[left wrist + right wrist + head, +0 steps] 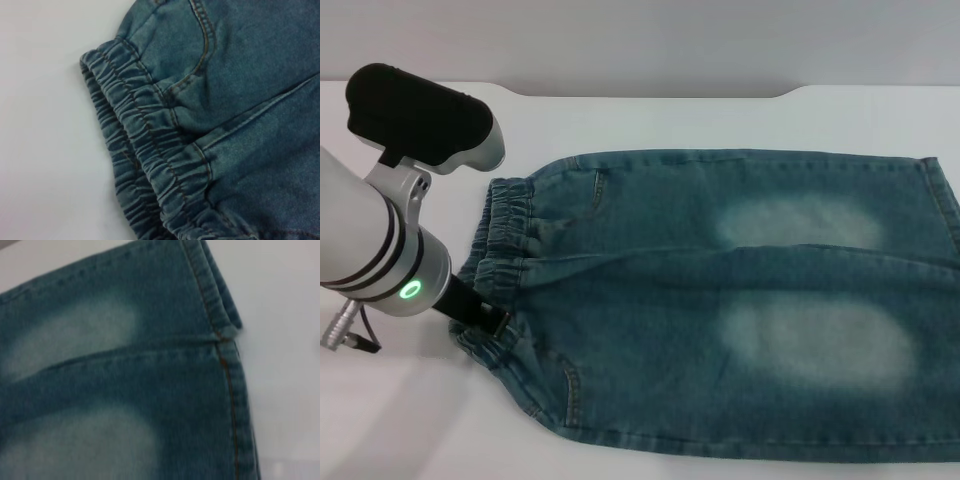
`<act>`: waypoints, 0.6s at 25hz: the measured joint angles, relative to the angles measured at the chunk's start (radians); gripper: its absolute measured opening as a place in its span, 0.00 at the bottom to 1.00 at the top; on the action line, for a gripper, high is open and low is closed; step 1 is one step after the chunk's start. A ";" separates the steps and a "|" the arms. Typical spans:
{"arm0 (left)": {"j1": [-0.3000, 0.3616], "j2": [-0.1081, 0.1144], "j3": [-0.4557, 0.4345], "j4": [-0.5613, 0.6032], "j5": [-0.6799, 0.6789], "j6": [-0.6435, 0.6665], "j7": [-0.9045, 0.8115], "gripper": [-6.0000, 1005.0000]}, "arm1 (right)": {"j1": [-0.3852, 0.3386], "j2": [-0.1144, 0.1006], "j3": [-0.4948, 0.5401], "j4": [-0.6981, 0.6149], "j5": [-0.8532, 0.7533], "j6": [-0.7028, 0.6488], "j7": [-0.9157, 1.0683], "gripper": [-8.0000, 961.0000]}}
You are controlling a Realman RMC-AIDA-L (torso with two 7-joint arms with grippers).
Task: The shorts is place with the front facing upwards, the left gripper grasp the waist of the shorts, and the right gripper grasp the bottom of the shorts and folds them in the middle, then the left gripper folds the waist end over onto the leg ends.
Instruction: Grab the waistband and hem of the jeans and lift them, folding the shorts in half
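Observation:
The shorts [720, 310] lie flat on the white table, front up, with two pale faded patches. Their gathered elastic waist [505, 235] points to the left and the leg ends [942, 200] reach the right edge of the head view. My left gripper [483, 318] is down at the near corner of the waist, touching the puckered band. The left wrist view shows the waist [150, 155] and a pocket seam close up, without fingers. The right wrist view looks onto the bottom of the shorts [222, 335], its stitched hems lying flat. The right gripper itself is out of view.
The white table [410, 420] surrounds the shorts, with bare surface to the left and along the front. Its far edge [650, 95] runs behind the shorts. My thick left arm [380, 250] hangs over the table's left side.

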 joint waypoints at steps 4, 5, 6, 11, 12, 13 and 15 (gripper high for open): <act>-0.004 0.000 0.000 0.003 0.000 0.000 0.000 0.04 | -0.004 0.000 -0.012 0.039 0.001 -0.002 0.000 0.63; -0.004 0.000 0.000 0.004 0.000 0.000 -0.002 0.04 | -0.006 0.000 -0.015 0.050 0.001 -0.003 0.000 0.63; -0.004 0.000 0.000 0.004 0.000 0.000 -0.003 0.04 | -0.006 0.000 -0.016 0.057 0.001 -0.004 -0.002 0.62; -0.012 -0.001 0.001 0.012 0.000 0.001 -0.007 0.04 | -0.007 0.000 -0.017 0.088 0.009 -0.007 -0.009 0.62; -0.014 -0.001 0.001 0.014 0.000 0.002 -0.007 0.04 | -0.007 0.000 -0.018 0.091 0.011 -0.008 -0.009 0.61; -0.016 0.000 0.002 0.015 0.000 0.003 -0.007 0.04 | -0.006 0.000 -0.018 0.092 0.013 -0.008 -0.010 0.61; -0.018 -0.001 0.003 0.015 0.000 0.006 -0.007 0.04 | -0.006 -0.001 -0.023 0.097 0.014 -0.009 -0.010 0.61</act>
